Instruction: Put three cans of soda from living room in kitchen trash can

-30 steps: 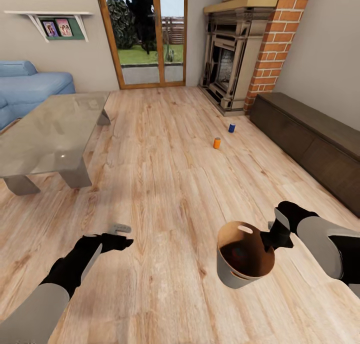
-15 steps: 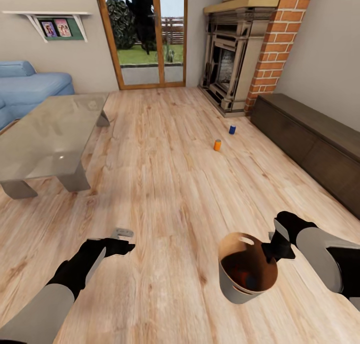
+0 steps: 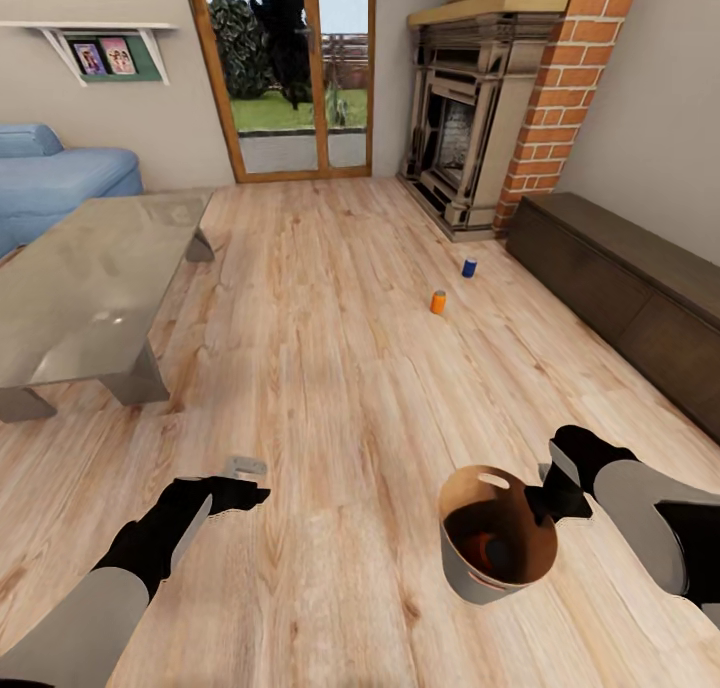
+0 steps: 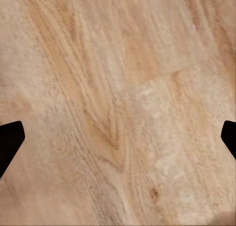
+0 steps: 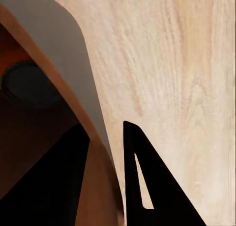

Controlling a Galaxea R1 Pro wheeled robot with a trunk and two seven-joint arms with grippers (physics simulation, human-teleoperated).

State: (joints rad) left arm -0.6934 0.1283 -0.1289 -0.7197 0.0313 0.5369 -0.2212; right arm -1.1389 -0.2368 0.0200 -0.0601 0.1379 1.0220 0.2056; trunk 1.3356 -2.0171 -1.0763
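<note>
The right gripper [image 3: 548,495] has its jaws pinched on the rim of the bin [image 3: 470,568], 1 reddish can [image 3: 488,546] inside, while the left gripper [image 3: 245,480] hangs wide open and empty; the tilted bin could spill before reaching the orange can [image 3: 438,302] and blue can [image 3: 469,267] on the floor [image 3: 330,368].
</note>
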